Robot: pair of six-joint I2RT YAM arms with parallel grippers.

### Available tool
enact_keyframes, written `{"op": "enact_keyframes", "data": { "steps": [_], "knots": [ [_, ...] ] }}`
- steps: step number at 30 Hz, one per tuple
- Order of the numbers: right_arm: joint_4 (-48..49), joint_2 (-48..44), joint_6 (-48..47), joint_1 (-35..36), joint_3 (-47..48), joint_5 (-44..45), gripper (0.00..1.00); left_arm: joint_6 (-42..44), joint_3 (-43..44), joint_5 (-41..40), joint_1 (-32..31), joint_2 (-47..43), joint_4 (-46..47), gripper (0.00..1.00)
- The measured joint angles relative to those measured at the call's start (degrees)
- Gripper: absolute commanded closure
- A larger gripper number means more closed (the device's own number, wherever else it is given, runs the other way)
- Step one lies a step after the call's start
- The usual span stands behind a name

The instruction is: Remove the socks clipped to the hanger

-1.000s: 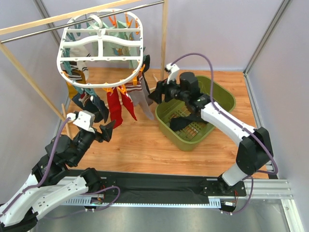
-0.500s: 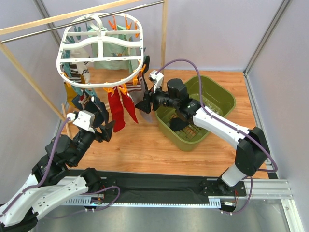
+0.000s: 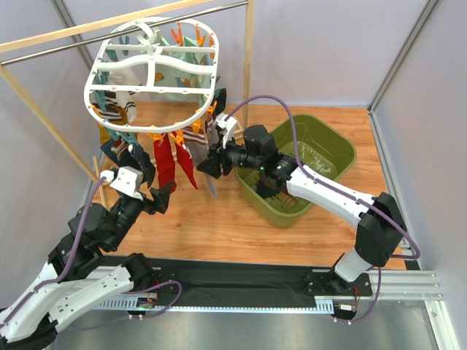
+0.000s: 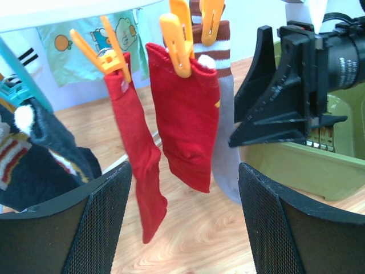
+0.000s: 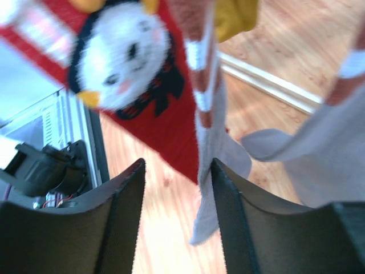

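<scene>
The white oval hanger (image 3: pixel 153 80) hangs from the rail at the upper left, with several socks clipped under it. Two red socks (image 4: pixel 185 125) hang from orange clips (image 4: pixel 177 40), and a grey sock with a brown-and-white striped cuff (image 4: pixel 228 142) hangs beside them. My right gripper (image 3: pixel 206 166) is open at the grey sock. In the right wrist view the sock (image 5: pixel 208 148) hangs between the fingers, close to the right finger (image 5: pixel 239 228). My left gripper (image 3: pixel 162 195) is open and empty, below and in front of the red socks.
A green bin (image 3: pixel 321 157) stands on the wooden floor to the right with dark socks inside. The wooden and metal rail frame (image 3: pixel 44 117) runs along the left and back. Dark and striped socks (image 4: pixel 34 154) hang at the left of the hanger.
My right arm has swung left from above the bin to the hanging grey sock. The hanger and socks have shifted slightly. The left arm has not moved.
</scene>
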Motion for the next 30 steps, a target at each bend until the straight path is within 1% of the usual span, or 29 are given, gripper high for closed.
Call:
{"op": "enact_keyframes", "data": {
  "steps": [4, 10, 14, 15, 16, 19, 24, 26, 30],
  "knots": [
    [-2.1, -1.5, -1.0, 0.7, -0.2, -0.6, 0.38, 0.0, 0.0, 0.2, 0.1, 0.0, 0.0, 0.18],
    [-7.3, -7.1, -4.8, 0.8, -2.1, 1.3, 0.33, 0.0, 0.0, 0.3, 0.1, 0.0, 0.0, 0.18],
    [-9.7, -11.5, -9.5, 0.0, -3.4, 2.7, 0.34, 0.0, 0.0, 0.6, 0.2, 0.0, 0.0, 0.18],
    [-9.7, -11.9, -10.3, -0.5, -3.4, 2.9, 0.37, 0.0, 0.0, 0.9, 0.2, 0.0, 0.0, 0.18],
    [-9.9, -12.3, -11.2, -1.2, -3.3, 3.1, 0.42, 0.0, 0.0, 1.1, 0.2, 0.0, 0.0, 0.18],
    [-10.9, -11.9, -12.7, -5.0, -2.2, 2.6, 0.43, 0.0, 0.0, 1.6, 0.2, 0.0, 0.0, 0.18],
    [-11.0, -8.1, -14.3, -10.7, 2.6, -0.4, 0.39, 0.0, 0.0, 2.2, 0.2, 0.0, 0.0, 0.18],
    [-10.1, -6.0, -15.0, -11.7, 4.7, -2.1, 0.37, 0.0, 0.0, 2.4, 0.2, 0.0, 0.0, 0.18],
    [-7.0, -3.3, -16.2, -11.9, 5.6, -5.6, 0.36, 0.0, 0.0, 3.0, 0.2, 0.0, 0.0, 0.18]
  ]
}}
